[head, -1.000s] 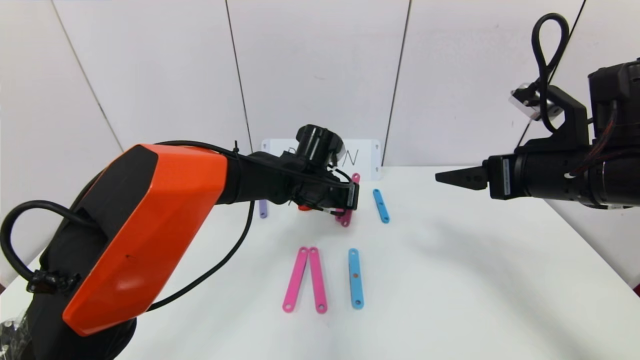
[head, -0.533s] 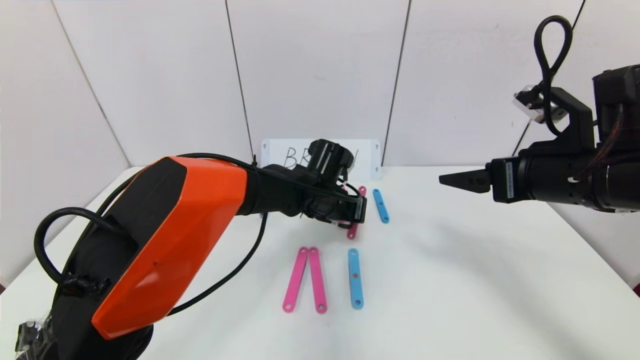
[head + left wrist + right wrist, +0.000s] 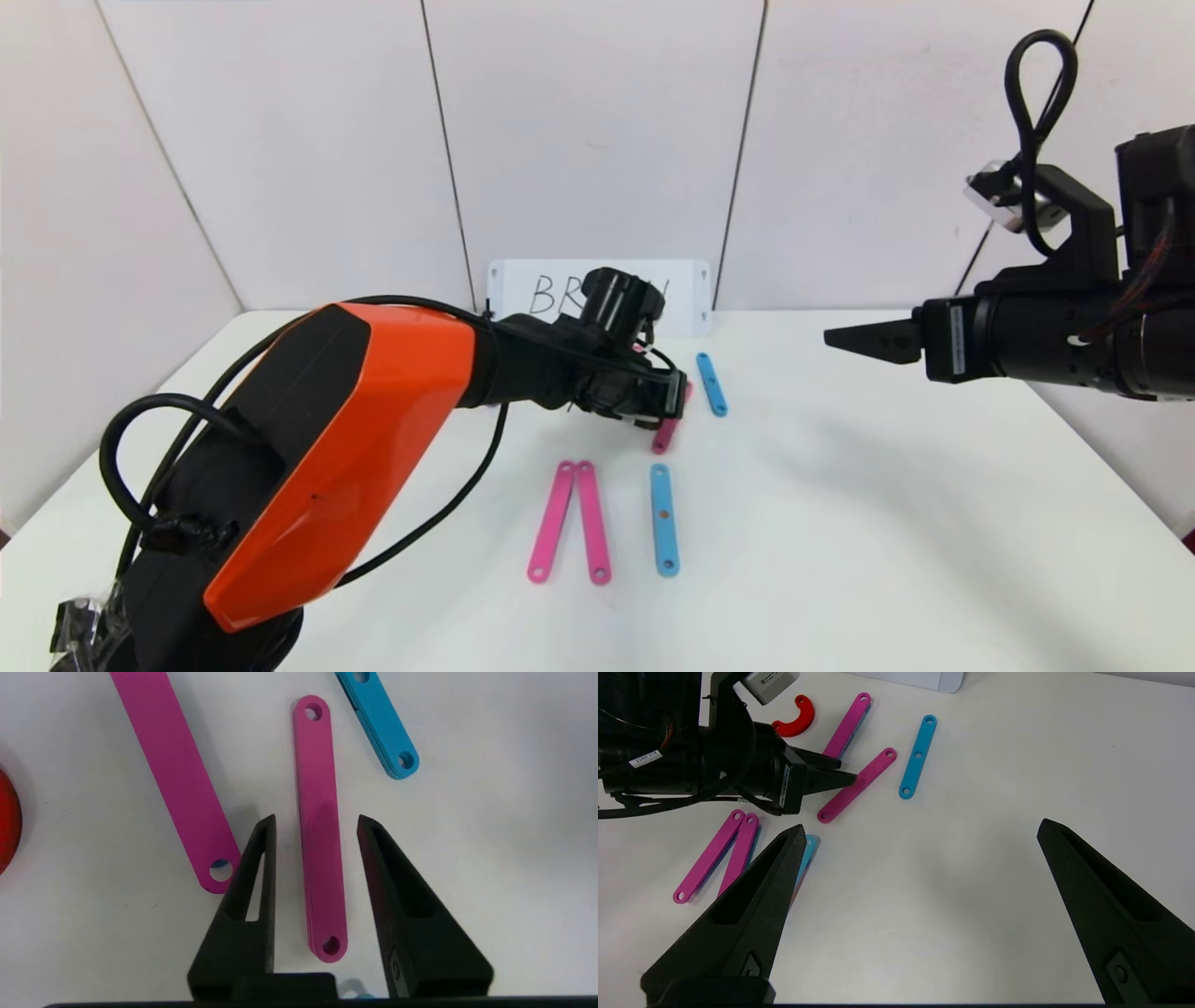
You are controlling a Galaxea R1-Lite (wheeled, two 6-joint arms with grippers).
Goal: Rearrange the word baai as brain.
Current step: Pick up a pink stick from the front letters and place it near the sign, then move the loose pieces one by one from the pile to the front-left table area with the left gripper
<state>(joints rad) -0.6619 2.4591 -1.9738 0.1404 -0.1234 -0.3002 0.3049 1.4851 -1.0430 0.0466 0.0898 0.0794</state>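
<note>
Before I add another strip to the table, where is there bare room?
Free: the table on the robot's right, past the blue strips, below the right pincer. Crowded: the middle, where the left pincer straddles a pink strip beside other pink strips.

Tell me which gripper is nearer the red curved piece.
Left. The left gripper is low over the table beside the red curved piece, its open fingers astride a pink strip. The right gripper hangs open far off, raised over the table's right side.
</note>
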